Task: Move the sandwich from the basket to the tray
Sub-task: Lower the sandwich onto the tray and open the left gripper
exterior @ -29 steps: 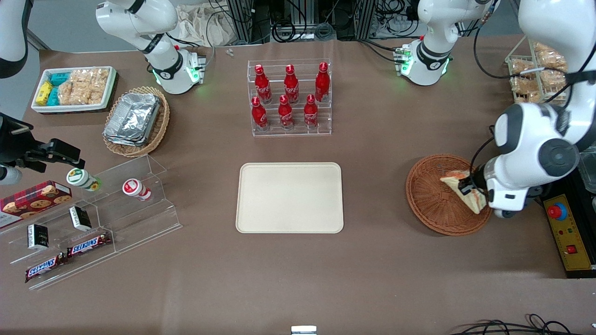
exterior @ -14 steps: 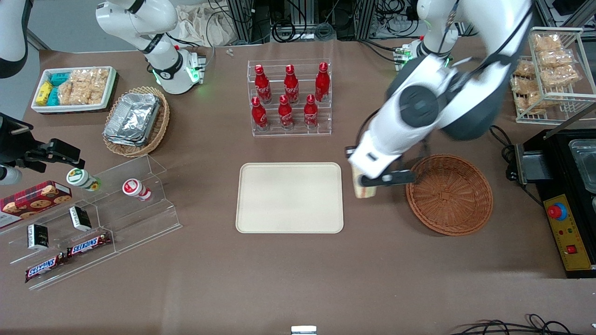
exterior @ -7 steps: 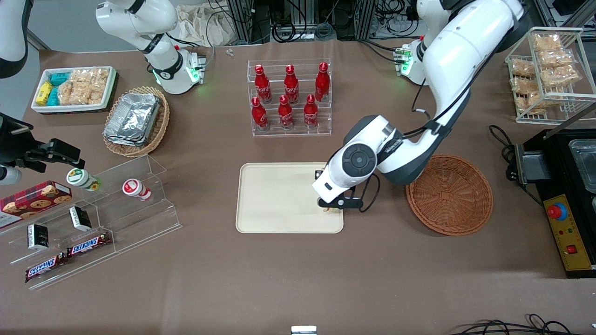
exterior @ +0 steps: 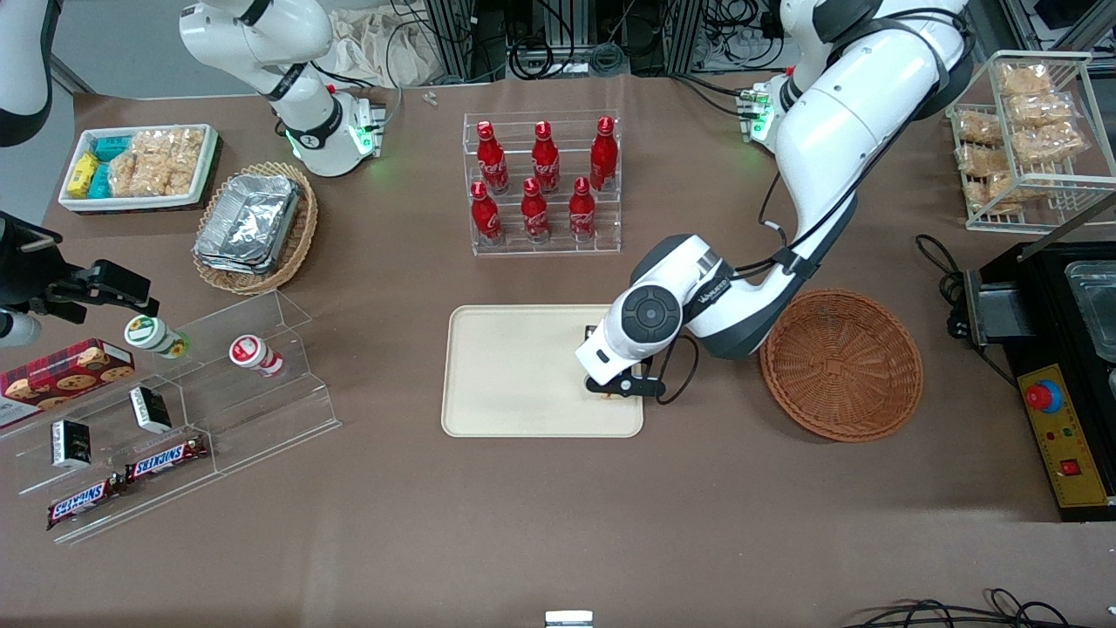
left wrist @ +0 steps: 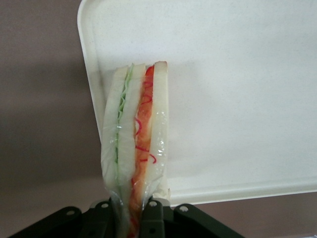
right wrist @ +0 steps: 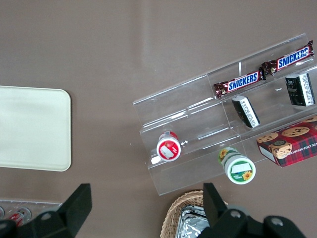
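Shifted slightly farther over the tray (exterior: 523, 366) than half a second ago, gripper (exterior: 617, 390) pointing down, fingers (left wrist: 153, 210) clamped on the upright sandwich (left wrist: 134, 144), well clear of the basket (exterior: 841, 364).

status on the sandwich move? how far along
Done: the sandwich is out of the basket, which sits empty. In hand: the gripper is shut on the sandwich, holding it on edge over the tray, at the end toward the basket. Left: set it down, open the fingers and pull away; whether it already touches the tray cannot be told.
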`<state>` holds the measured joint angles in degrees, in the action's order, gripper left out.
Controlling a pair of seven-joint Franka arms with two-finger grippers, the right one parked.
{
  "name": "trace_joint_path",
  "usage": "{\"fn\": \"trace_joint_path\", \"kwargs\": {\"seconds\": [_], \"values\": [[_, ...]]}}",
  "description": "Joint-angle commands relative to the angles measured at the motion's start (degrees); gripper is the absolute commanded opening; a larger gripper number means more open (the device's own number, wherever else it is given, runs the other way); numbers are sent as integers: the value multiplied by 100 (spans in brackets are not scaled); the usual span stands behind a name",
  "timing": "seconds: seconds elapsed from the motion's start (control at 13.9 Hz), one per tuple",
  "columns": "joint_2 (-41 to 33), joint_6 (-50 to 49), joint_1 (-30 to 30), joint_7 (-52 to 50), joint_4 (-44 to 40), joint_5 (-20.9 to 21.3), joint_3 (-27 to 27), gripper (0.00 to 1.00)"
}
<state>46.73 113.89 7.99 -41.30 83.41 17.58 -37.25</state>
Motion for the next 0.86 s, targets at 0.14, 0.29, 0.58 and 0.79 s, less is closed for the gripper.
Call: {"fn": "trace_joint_path", "kwargs": {"seconds": [0.14, 0.29, 0.58, 0.79], "values": [[371, 571, 177, -36, -246, 351, 104, 0], [390, 635, 255, -27, -281, 351, 218, 0], [398, 635, 274, -123, -343, 325, 280, 27], [390, 635, 274, -405, -343, 342, 280, 100]]}}
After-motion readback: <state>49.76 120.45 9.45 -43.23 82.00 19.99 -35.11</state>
